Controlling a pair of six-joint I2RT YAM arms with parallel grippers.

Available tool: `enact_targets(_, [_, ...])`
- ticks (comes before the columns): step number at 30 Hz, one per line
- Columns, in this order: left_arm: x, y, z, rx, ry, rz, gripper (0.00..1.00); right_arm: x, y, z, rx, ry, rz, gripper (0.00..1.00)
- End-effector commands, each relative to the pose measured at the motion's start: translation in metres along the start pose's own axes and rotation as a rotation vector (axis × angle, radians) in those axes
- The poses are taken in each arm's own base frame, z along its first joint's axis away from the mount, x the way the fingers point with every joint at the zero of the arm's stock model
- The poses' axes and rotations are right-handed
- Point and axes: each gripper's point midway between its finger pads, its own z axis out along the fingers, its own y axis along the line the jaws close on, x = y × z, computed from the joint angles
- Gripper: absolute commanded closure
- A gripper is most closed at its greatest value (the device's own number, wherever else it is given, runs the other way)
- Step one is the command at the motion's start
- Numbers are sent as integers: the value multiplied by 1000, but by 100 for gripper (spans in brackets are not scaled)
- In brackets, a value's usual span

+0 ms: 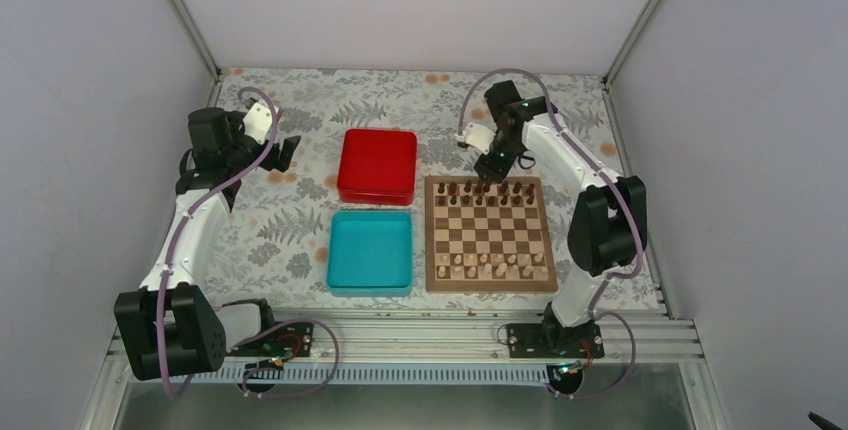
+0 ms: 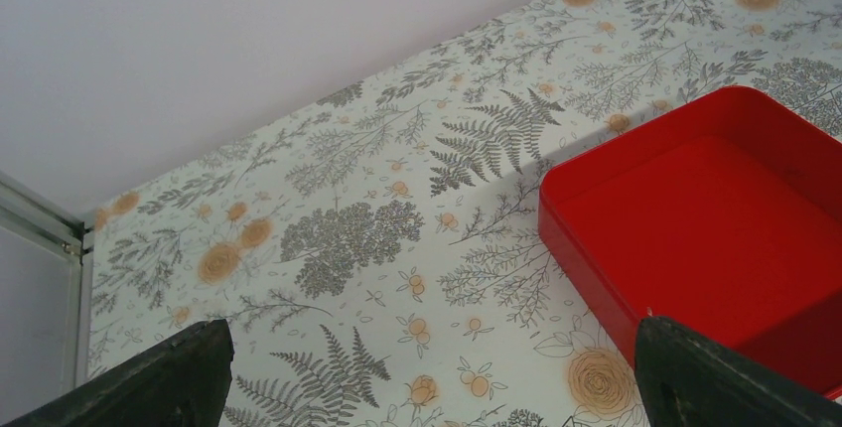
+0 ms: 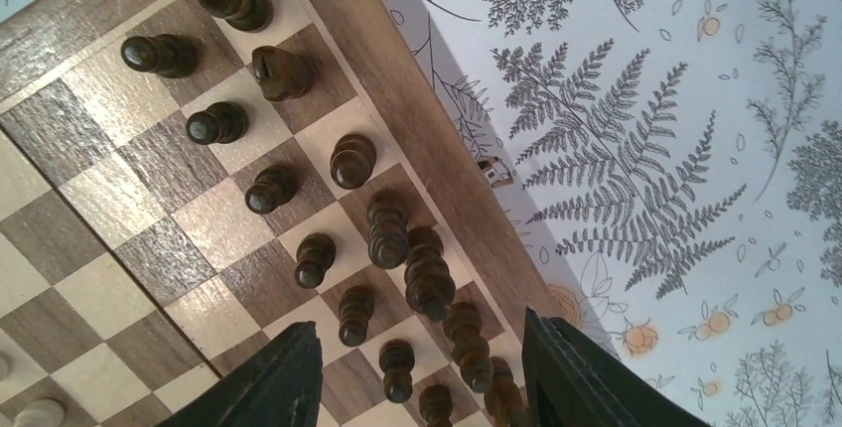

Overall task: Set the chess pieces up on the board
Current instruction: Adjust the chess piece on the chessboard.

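The board (image 1: 488,231) lies right of centre on the table. The dark chess pieces (image 1: 489,191) stand in two rows along its far edge. In the right wrist view they stand upright (image 3: 387,233) on the board (image 3: 119,199) next to its tan border. My right gripper (image 1: 487,171) hangs above the middle of that far edge, open and empty (image 3: 422,387), with several dark pieces seen between its fingers (image 3: 268,377). My left gripper (image 1: 290,150) is at the far left, away from the board, open and empty (image 2: 427,392) over the floral cloth.
Pale cream pieces (image 1: 485,266) fill the board's near rows. A red box (image 1: 377,165) stands left of the board's far end, also in the left wrist view (image 2: 715,238). A teal tray (image 1: 370,252) sits in front of it. Walls close in on three sides.
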Motion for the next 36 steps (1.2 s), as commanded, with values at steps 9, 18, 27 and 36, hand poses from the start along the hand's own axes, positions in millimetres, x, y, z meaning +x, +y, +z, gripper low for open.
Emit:
enact_targets(9, [-6,4,-3,-15,-23,13,0,1,-4,20,7,30,-12,61])
enact_targets(18, [-6,3,-3,-8,-22,15,0,14,2,29,-16,68,0,64])
enact_targets(27, [-5,3,-2,-6,-21,14,0,18,2,39,-24,81,10,64])
enact_targets(36, [-4,2,-1,-4,-18,14,0,22,-1,47,-22,100,26,65])
